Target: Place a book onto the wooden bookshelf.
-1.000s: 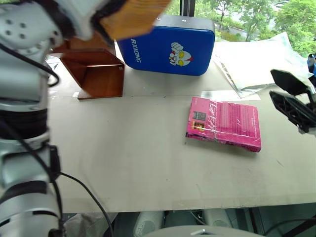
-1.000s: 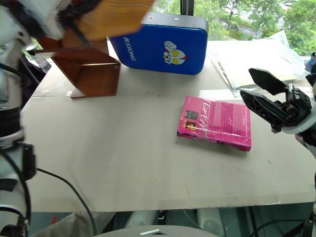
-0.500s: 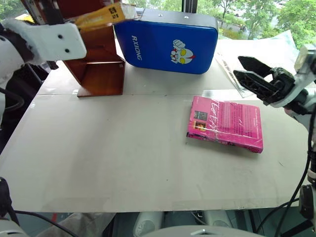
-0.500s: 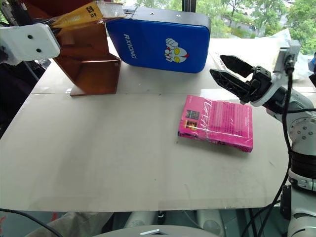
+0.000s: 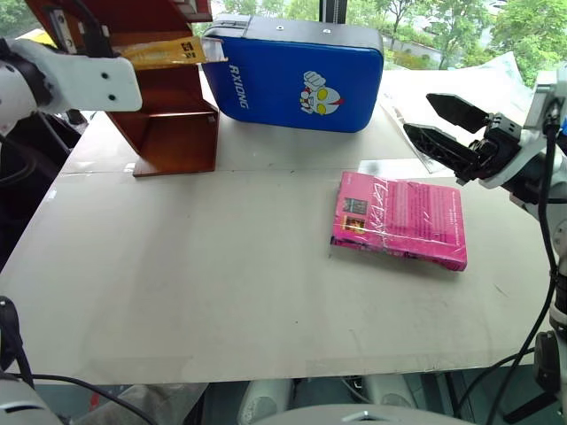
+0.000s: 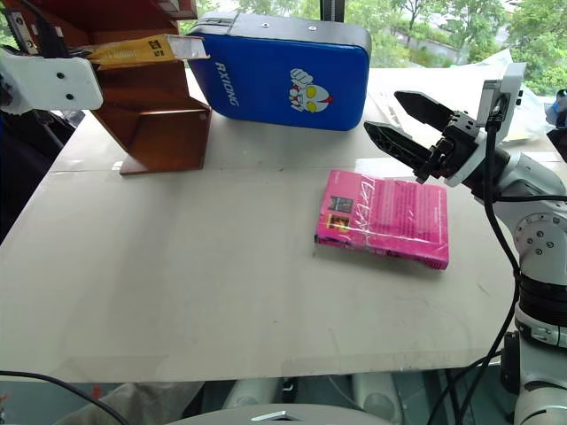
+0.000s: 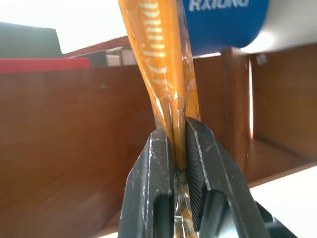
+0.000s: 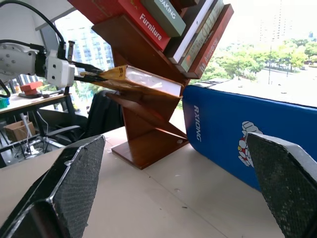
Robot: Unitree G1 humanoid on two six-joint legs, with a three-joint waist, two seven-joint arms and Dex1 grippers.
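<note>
Nearest you, the table lies bare, and further in rests a magenta-pink book in clear wrap, flat and untouched. Beyond its far right corner in the picture your right gripper hangs high over the table with its fingers spread wide, grasping nothing. Beyond, at the far left, your left gripper is clenched on the book, the yellow-orange paperback, taking it by one narrow edge; the left wrist view shows both pads pressed flat against the covers. The book lies roughly level, its free end reaching towards the blue padded case, its body across a slanted compartment of the wooden bookshelf. Whether it already rests on the shelf board, I cannot tell. I judge the book light and fairly stiff, but the glossy wrap will be slippery, and a hold at one end lets the free end sag or swing. Keep your grip square on the covers near the spine side, and release only once the shelf carries the weight. Other books stand in the upper compartments; mind the clearance beneath them.
</note>
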